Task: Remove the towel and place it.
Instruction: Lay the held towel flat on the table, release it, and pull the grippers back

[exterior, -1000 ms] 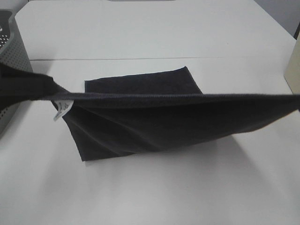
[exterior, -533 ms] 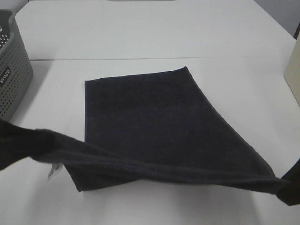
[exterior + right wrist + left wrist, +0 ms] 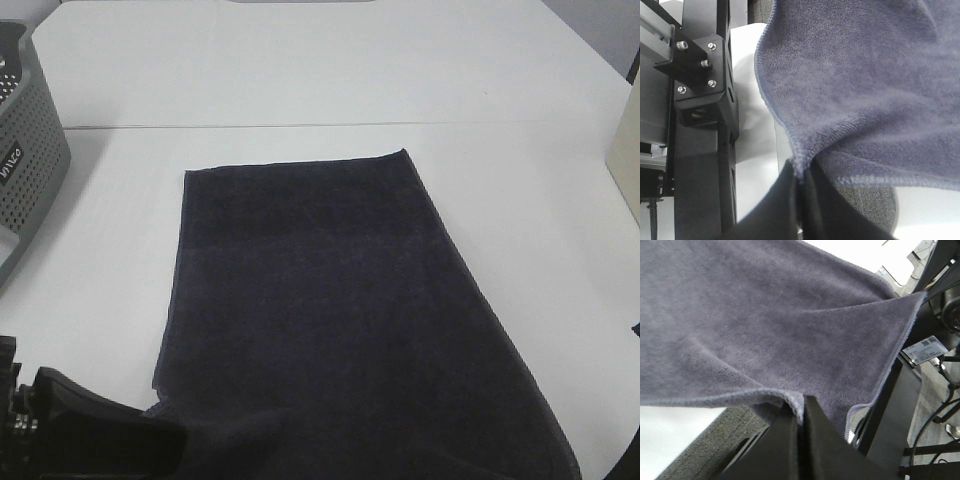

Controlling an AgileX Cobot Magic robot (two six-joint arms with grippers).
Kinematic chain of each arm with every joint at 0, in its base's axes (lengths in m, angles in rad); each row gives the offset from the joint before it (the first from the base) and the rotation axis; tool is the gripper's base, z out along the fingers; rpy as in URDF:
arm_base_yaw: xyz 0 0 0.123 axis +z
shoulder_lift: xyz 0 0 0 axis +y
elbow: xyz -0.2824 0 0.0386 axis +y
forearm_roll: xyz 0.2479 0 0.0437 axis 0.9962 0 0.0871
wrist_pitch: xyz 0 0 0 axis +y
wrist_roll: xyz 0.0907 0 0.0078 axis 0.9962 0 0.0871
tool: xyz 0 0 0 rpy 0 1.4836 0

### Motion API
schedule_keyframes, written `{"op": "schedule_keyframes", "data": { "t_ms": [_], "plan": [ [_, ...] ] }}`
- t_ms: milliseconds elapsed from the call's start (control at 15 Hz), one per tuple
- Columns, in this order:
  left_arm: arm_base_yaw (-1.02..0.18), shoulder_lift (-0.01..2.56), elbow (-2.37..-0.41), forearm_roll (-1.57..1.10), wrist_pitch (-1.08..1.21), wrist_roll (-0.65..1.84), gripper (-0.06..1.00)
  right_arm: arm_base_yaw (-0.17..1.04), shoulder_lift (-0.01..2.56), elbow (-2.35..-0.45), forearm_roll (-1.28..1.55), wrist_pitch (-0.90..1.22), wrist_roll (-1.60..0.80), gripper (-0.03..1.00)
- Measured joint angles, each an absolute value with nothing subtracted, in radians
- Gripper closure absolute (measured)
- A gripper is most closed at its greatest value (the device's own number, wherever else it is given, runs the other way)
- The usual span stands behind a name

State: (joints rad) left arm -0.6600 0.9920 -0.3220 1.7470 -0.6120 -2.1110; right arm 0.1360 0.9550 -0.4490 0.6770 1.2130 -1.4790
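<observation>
Counter (image 3: pixel 300 70): white, carries everything.
Towel (image 3: pixel 320 300): out of basket, spread flat from centre to 6 o'clock; near hem raised, past counter edge.
Basket (image 3: pixel 30 170): 9 o'clock, apart from towel.
Left tool (image 3: pixel 801 409): 7 o'clock, jaws pinched tight on near-left towel corner.
Right tool (image 3: pixel 801 179): 5 o'clock, jaws pinched tight on near-right corner.
Judgement: removal done, laying nearly done. Left to do: release both corners, withdraw.

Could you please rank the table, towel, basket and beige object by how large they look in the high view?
Largest to smallest:
1. table, fills most of the view
2. towel
3. basket, cropped at the edge
4. beige object, only a cropped sliver, so its real size is unsure
</observation>
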Motion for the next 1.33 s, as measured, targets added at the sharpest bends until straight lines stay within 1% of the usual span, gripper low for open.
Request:
{"op": "schedule_keyframes", "data": {
  "t_ms": [333, 533, 667, 867, 1067, 1200, 1333],
  "plan": [
    [-0.66, 0.992, -0.271, 1.749, -0.712, -2.298, 0.94, 0.136, 0.888, -0.44, 0.56, 1.212, -1.361, 0.96],
    [-0.66, 0.992, -0.256, 1.751, -0.749, -2.395, 0.94, 0.136, 0.866, -0.431, 0.551, 1.212, -1.357, 0.96],
    [-0.66, 0.992, -0.246, 1.75, -0.78, -2.393, 0.94, 0.136, 0.866, -0.405, 0.579, 1.212, -1.416, 0.96],
    [-0.66, 0.992, -0.229, 1.752, -0.857, -2.322, 0.94, 0.136, 0.866, -0.335, 0.764, 1.212, -1.565, 0.96],
    [-0.66, 0.992, -0.228, 1.752, -0.94, -2.286, 0.94, 0.136, 0.805, -0.306, 0.793, 1.212, -1.618, 0.96],
    [-0.66, 0.992, -0.193, 1.752, -0.989, -2.254, 0.94, 0.136, 0.744, -0.28, 0.797, 1.212, -1.656, 0.96],
    [-0.66, 0.992, -0.167, 1.752, -0.996, -2.247, 0.94, 0.136, 0.727, -0.28, 0.798, 1.212, -1.661, 0.96]
  ]
}}
